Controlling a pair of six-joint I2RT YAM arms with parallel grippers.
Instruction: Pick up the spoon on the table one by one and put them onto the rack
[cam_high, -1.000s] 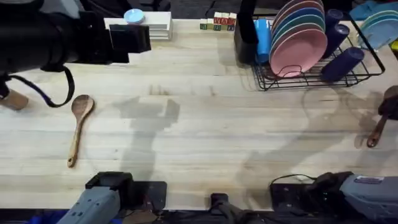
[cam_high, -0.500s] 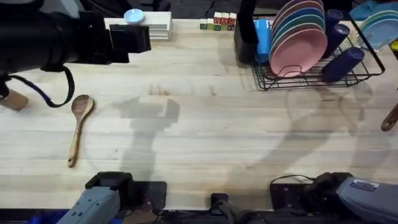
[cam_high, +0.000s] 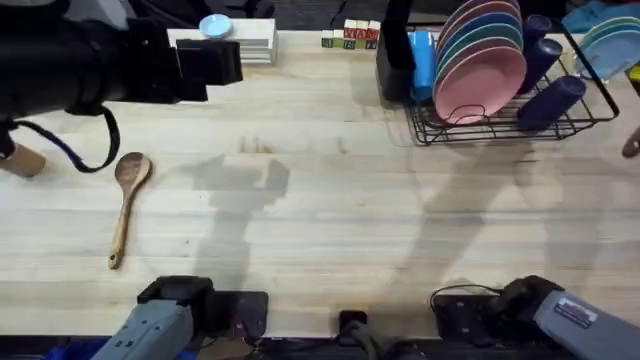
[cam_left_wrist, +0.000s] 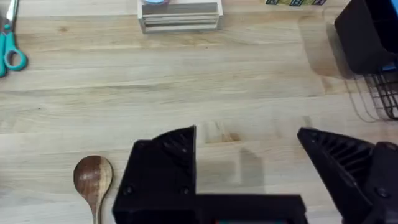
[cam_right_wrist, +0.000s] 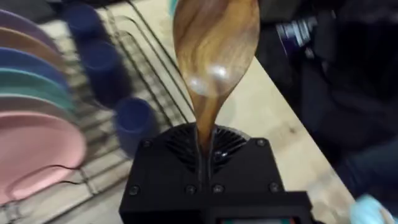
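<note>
A wooden spoon (cam_high: 128, 195) lies on the table (cam_high: 330, 220) at the left, bowl toward the far side; its bowl (cam_left_wrist: 93, 177) also shows in the left wrist view. My left gripper (cam_left_wrist: 249, 158) hangs open high above the table, to the right of that spoon, and appears as a large dark shape (cam_high: 212, 62) overhead. In the right wrist view my right gripper (cam_right_wrist: 205, 148) is shut on the neck of a darker brown spoon (cam_right_wrist: 214, 43), held in the air beside the black wire rack (cam_right_wrist: 143, 56). The spoon's tip (cam_high: 632, 145) peeks in at the overhead right edge, near the rack (cam_high: 500, 125).
The rack holds coloured plates (cam_high: 480, 60) and dark blue cups (cam_high: 550, 100), with a tall black utensil holder (cam_high: 395, 55) at its left side. A white stacked box (cam_high: 240, 40), small blocks (cam_high: 350, 38), teal scissors (cam_left_wrist: 9, 46) and a cork-like cylinder (cam_high: 22, 160) sit around the table's edges.
The right arm has lifted the darker spoon off the table at the right and carried it up and out toward the right edge. The left arm and the lighter spoon have not moved.
</note>
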